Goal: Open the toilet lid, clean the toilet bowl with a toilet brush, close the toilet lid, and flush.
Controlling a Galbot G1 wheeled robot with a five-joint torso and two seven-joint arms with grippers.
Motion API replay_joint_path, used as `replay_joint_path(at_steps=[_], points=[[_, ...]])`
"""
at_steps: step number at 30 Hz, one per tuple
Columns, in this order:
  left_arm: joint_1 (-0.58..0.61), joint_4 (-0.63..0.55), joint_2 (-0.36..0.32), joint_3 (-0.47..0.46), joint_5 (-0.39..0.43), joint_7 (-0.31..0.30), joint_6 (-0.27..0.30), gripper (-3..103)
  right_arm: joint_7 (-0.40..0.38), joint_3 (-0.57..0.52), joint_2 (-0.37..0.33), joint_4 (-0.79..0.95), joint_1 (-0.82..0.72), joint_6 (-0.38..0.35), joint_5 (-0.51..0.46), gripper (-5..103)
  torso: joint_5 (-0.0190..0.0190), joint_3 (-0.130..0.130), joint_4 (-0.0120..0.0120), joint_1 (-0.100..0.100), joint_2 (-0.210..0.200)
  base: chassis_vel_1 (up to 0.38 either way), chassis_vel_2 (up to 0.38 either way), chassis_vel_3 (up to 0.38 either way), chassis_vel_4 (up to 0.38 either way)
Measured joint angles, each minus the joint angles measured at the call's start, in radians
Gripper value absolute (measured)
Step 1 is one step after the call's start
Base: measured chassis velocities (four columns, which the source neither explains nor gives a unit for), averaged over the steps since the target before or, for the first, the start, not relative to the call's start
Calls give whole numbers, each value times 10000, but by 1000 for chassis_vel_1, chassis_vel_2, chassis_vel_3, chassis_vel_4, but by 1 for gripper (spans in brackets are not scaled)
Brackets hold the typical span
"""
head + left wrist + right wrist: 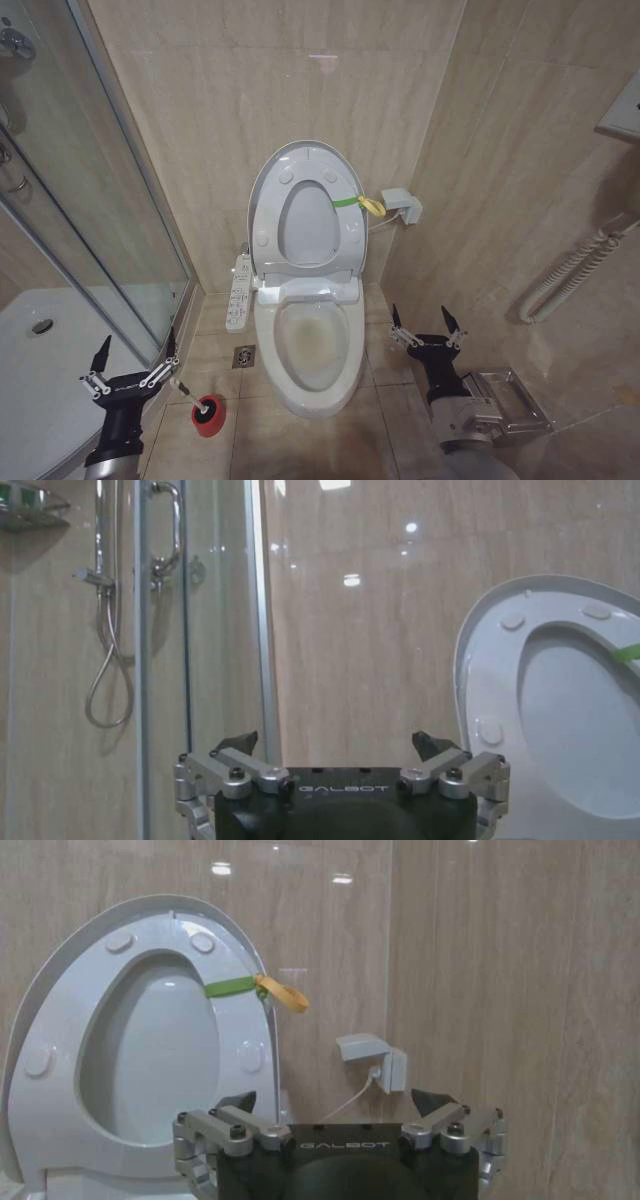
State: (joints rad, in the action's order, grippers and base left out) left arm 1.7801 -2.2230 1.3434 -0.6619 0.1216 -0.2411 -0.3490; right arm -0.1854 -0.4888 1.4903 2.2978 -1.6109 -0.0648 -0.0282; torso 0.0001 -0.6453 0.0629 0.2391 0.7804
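Upright toilet lid, stained toilet bowl

- beige tiled floor carries everything
- toilet bowl centre
- red brush holder near left
- floor drain left of bowl

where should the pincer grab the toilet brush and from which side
Grip the toilet brush on its thin white handle, just above the red cup holder. The handle leans up toward the left pincer, which hangs open right next to it, so coming from above on the robot's left looks best. The handle is thin; close the fingers across it.
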Motion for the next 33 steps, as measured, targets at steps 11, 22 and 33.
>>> replay_joint_path(at_steps=[11,22,33], points=[[23,71,138,359,-325,-39,-7,100,0,0,0,0,0,0,0,100,0,0,0,0,0,0,0,0,0],[62,85,104,379,-557,-338,17,100,0,0,0,0,0,0,0,100,0,0,0,0,0,0,0,0,0],[68,85,99,378,-558,-341,23,100,0,0,0,0,0,0,0,100,-1,0,0,0,0,0,0,0,0]])
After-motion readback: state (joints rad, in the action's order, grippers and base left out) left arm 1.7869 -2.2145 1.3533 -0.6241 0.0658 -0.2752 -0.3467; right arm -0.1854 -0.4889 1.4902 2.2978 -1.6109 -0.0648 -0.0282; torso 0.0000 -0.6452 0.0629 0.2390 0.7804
